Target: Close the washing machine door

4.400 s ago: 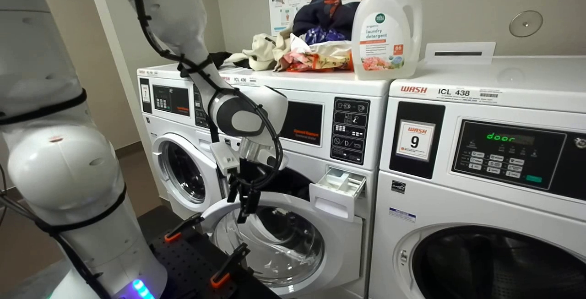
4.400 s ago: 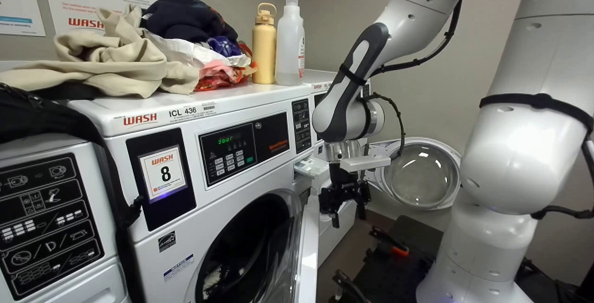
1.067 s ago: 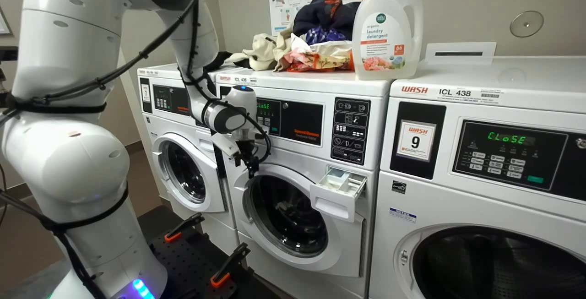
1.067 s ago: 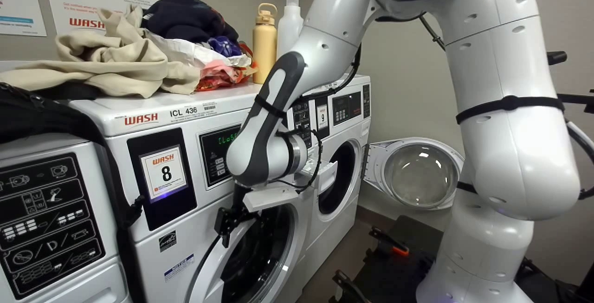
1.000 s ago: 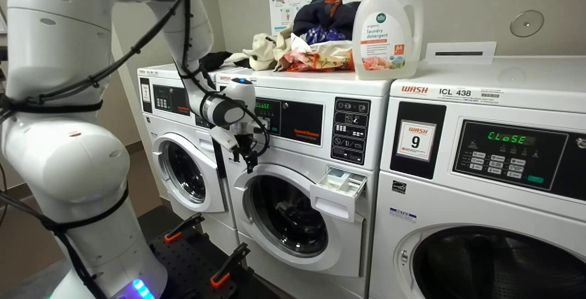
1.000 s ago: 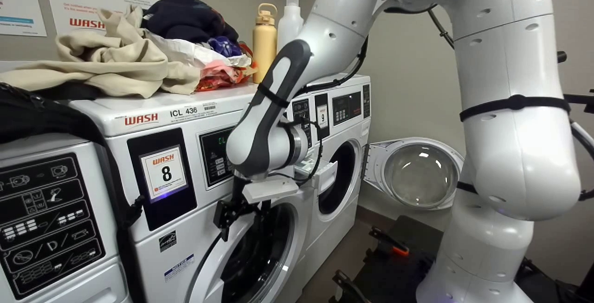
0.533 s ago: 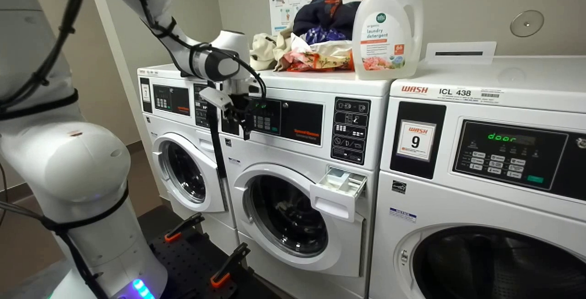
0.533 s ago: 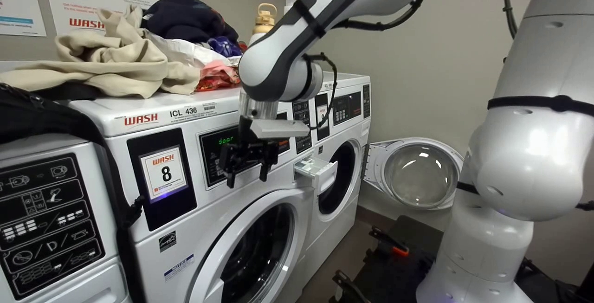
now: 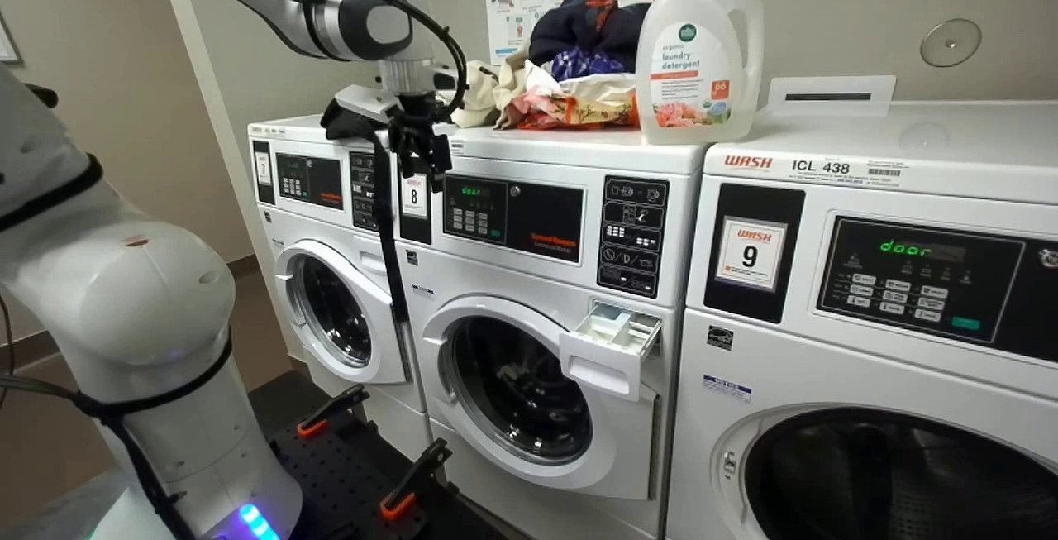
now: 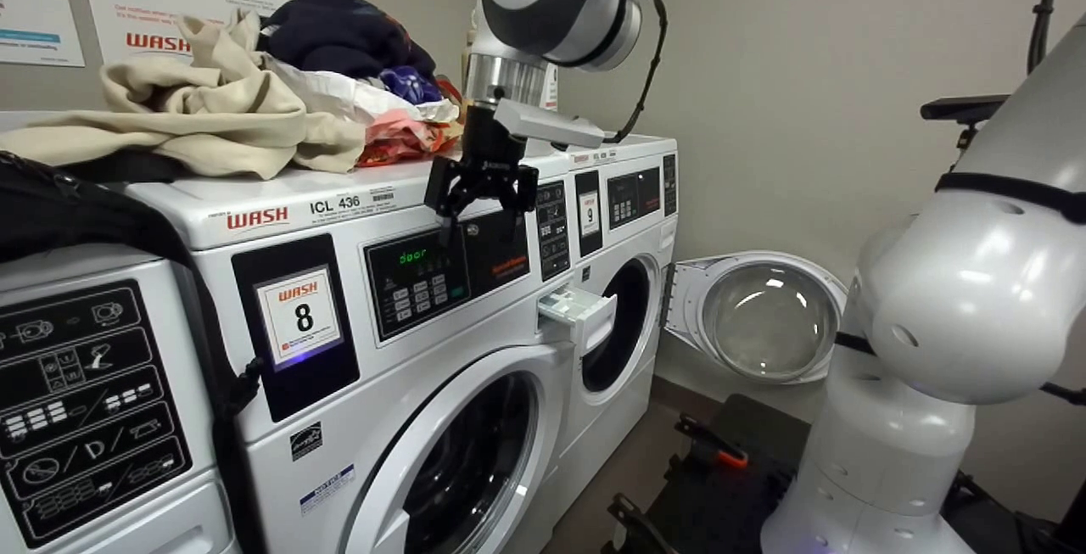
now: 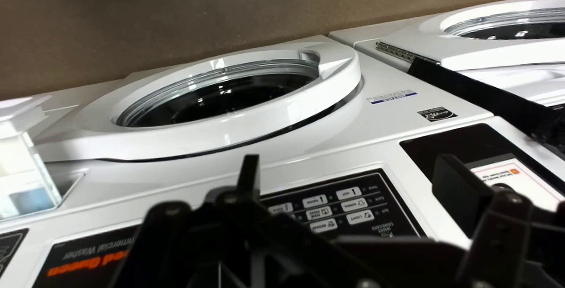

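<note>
The washing machine [image 9: 624, 151] is the white front-loader in the middle; its green display reads "door". The washing machine door [image 9: 521, 391], with white ring rim and dark glass, sits against its front. It also shows in an exterior view [image 10: 475, 461] and in the wrist view [image 11: 220, 98]. A thin dark gap runs along its upper edge in the wrist view; I cannot tell if it is latched. My gripper [image 9: 423, 169] is open and empty, above the door near the control panel. Its fingertips stand wide apart in an exterior view [image 10: 480, 227] and in the wrist view [image 11: 351, 177].
The detergent drawer [image 9: 603, 362] sticks out beside the door. A neighbouring washer's door [image 10: 768, 316] stands wide open. Clothes [image 10: 212, 113] and a detergent bottle [image 9: 694, 52] stand on top. A black strap [image 9: 388, 250] hangs down. Clamps [image 9: 417, 478] sit on the robot's table.
The washing machine door stood open 4.4 s ago and was against the machine by 1.1 s ago. Since then my gripper has risen from the door rim to above the control panel; the door stayed put.
</note>
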`<move>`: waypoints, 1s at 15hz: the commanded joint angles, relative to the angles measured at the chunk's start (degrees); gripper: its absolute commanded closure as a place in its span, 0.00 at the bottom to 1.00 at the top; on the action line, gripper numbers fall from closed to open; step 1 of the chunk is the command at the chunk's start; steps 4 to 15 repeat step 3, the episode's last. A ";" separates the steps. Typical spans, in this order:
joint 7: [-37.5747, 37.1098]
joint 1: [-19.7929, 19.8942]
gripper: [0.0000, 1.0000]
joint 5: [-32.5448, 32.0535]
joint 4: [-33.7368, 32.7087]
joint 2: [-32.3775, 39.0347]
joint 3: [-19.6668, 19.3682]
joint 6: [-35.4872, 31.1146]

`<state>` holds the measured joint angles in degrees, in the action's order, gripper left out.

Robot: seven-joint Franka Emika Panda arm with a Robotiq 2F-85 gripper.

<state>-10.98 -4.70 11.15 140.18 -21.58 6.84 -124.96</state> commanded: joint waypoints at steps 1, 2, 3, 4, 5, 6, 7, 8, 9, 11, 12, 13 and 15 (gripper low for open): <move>-0.41 0.65 0.00 -3.15 -1.08 -1.95 -0.05 3.76; -0.82 0.89 0.00 -4.21 -1.02 -2.07 0.20 3.89; -0.55 0.96 0.00 -4.93 -0.90 -1.68 0.21 3.81; -0.55 0.96 0.00 -4.93 -0.90 -1.68 0.21 3.81; -0.55 0.96 0.00 -4.93 -0.90 -1.68 0.21 3.81; -0.55 0.96 0.00 -4.93 -0.90 -1.68 0.21 3.81; -0.55 0.96 0.00 -4.93 -0.90 -1.68 0.21 3.81; -0.55 0.96 0.00 -4.93 -0.90 -1.68 0.21 3.81; -0.55 0.96 0.00 -4.93 -0.90 -1.68 0.21 3.81; -0.55 0.96 0.00 -4.93 -0.90 -1.68 0.21 3.81; -0.55 0.96 0.00 -4.93 -0.90 -1.68 0.21 3.81; -0.55 0.96 0.00 -4.93 -0.90 -1.68 0.21 3.81; -0.55 0.96 0.00 -4.93 -0.90 -1.68 0.21 3.81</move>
